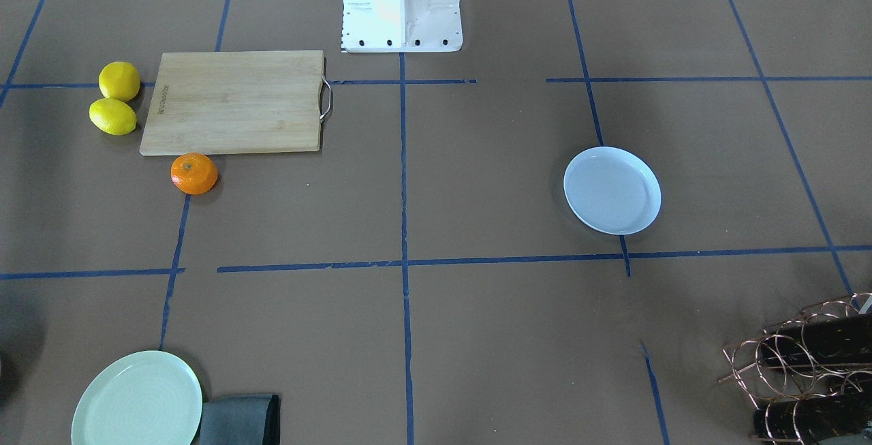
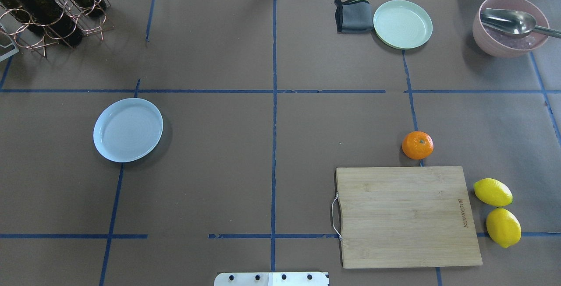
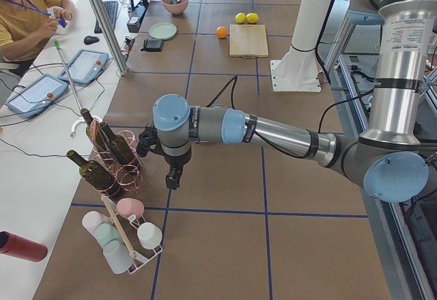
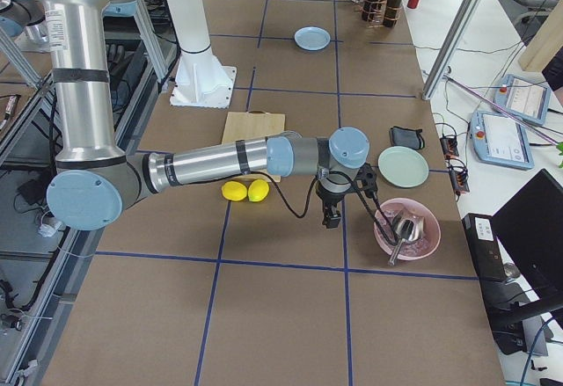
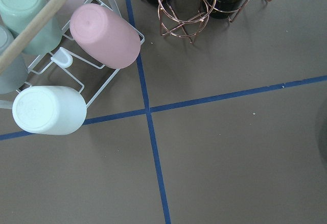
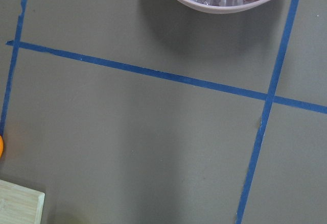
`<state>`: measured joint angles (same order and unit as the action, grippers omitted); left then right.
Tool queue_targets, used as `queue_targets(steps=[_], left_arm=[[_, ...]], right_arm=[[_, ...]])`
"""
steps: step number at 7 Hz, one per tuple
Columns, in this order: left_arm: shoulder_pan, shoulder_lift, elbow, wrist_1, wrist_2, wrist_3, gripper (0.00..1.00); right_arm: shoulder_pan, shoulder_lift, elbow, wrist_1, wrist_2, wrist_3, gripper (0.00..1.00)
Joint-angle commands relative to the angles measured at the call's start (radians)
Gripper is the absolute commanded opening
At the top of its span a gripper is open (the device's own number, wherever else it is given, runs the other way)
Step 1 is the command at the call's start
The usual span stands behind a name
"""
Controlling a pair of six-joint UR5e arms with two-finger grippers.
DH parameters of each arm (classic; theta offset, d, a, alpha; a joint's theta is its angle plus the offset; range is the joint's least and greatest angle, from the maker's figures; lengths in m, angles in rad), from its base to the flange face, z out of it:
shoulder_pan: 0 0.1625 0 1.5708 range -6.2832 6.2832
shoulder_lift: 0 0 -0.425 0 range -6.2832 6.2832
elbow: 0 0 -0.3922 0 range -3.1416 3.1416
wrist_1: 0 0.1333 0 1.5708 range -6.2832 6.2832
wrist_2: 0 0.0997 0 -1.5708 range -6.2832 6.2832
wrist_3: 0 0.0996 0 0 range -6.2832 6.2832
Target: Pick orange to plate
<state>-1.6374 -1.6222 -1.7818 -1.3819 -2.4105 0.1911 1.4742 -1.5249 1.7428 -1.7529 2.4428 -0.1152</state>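
We find the small round bright-orange citrus fruit (image 2: 417, 145) just beside the bamboo cutting board (image 2: 405, 216), well apart from the round bluish-white plate (image 2: 128, 130). We cannot tell how the jaws of the left gripper (image 3: 173, 179) or right gripper (image 4: 332, 219) stand.

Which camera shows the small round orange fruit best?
Overhead exterior: the small round orange fruit is large, unobstructed, stem dimple visible. Front-facing shows it similarly; exterior left, tiny; right wrist, only a sliver; elsewhere it's unseen.

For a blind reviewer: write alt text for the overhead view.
An orange sits beside a cutting board at right, far from the empty bluish plate at left. Lemons, a green plate, cloth, bowl and bottle rack sit near the edges.
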Motion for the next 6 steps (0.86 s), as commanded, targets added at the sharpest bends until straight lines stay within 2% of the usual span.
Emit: queue_targets(steps=[1, 2, 5, 6], left_arm=[[0.036, 0.004, 0.010, -0.081, 0.004, -0.007, 1.00], [0.094, 0.004, 0.013, -0.086, 0.011, -0.009, 1.00], [0.103, 0.016, 0.001, -0.112, -0.001, 0.001, 1.00], [0.161, 0.018, -0.022, -0.149, -0.004, -0.024, 1.00]], right_arm=[[0.000, -0.038, 0.042, 0.000, 0.001, 0.000, 1.00], [0.000, -0.041, 0.041, 0.000, -0.001, 0.003, 1.00], [-0.002, -0.041, 0.041, 0.001, -0.005, 0.009, 1.00], [-0.005, -0.041, 0.041, 0.001, -0.004, 0.011, 1.00]])
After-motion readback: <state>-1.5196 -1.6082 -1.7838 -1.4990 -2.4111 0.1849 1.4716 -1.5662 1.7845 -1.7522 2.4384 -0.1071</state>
